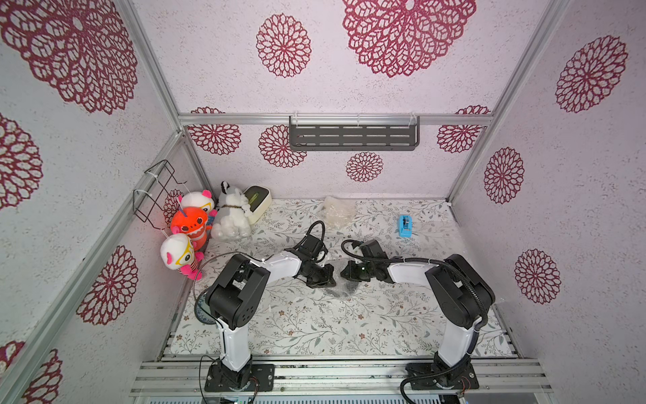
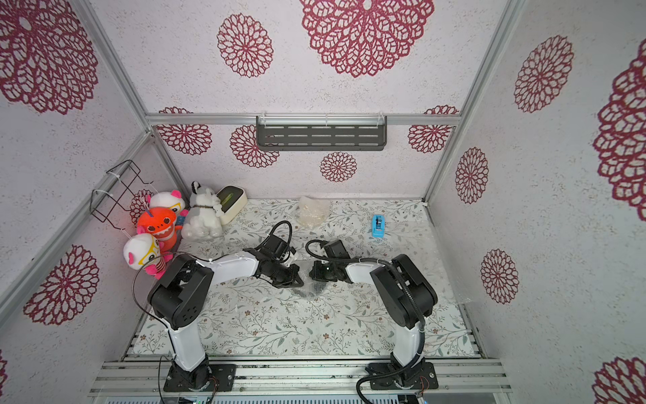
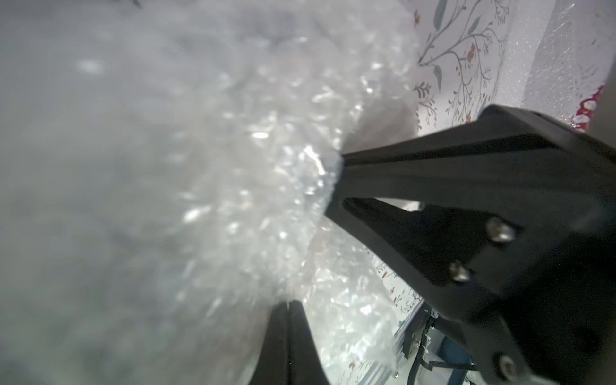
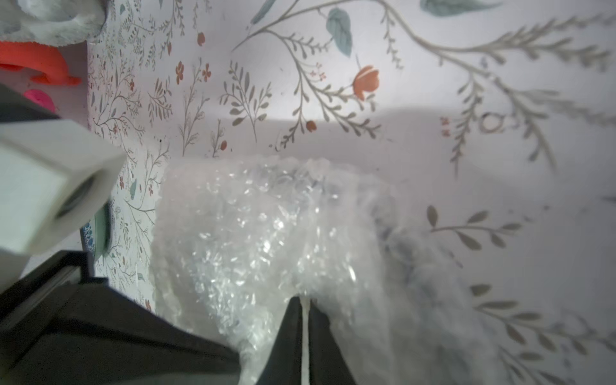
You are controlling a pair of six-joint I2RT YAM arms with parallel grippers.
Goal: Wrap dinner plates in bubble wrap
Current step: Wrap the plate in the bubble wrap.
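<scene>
Nearest the arm bases: the grey-teal plate (image 1: 202, 314) lies on the table (image 1: 314, 332) at the near left edge, partly hidden under the left arm's shoulder. No plastic on it that I can see. Judgement: not started.

Mid-table, where the two arms meet: the black plate (image 1: 344, 290) lies flat and shows dark through the bubble wrap (image 4: 260, 233) bunched over it.
- Left gripper (image 3: 288, 310): jaws pressed together on a fold of the sheet.
- Right gripper (image 4: 305, 305): jaws all but together, with a thin strip of the plastic pinched between them.
- The two tips are close to each other above the plate, and the sheet is gathered into a crumpled hump between them.
- Cannot tell whether the wrap passes under the plate.

Judgement: this is the plate in hand. The fold is partly made, not closed, and there is no tape on it.

Far side, near the back wall: a wrapped bundle (image 1: 337, 210), pale and lumpy. Its contents cannot be read through the plastic, but it is probably a finished plate. The blue tape dispenser (image 1: 405, 225) stands to its right, well apart from both grippers. The cream box (image 1: 258, 201) and the plush toys (image 1: 195, 227) fill the far left corner.

Tally, as an estimate: one plate probably done, one under way, one still bare.
</scene>
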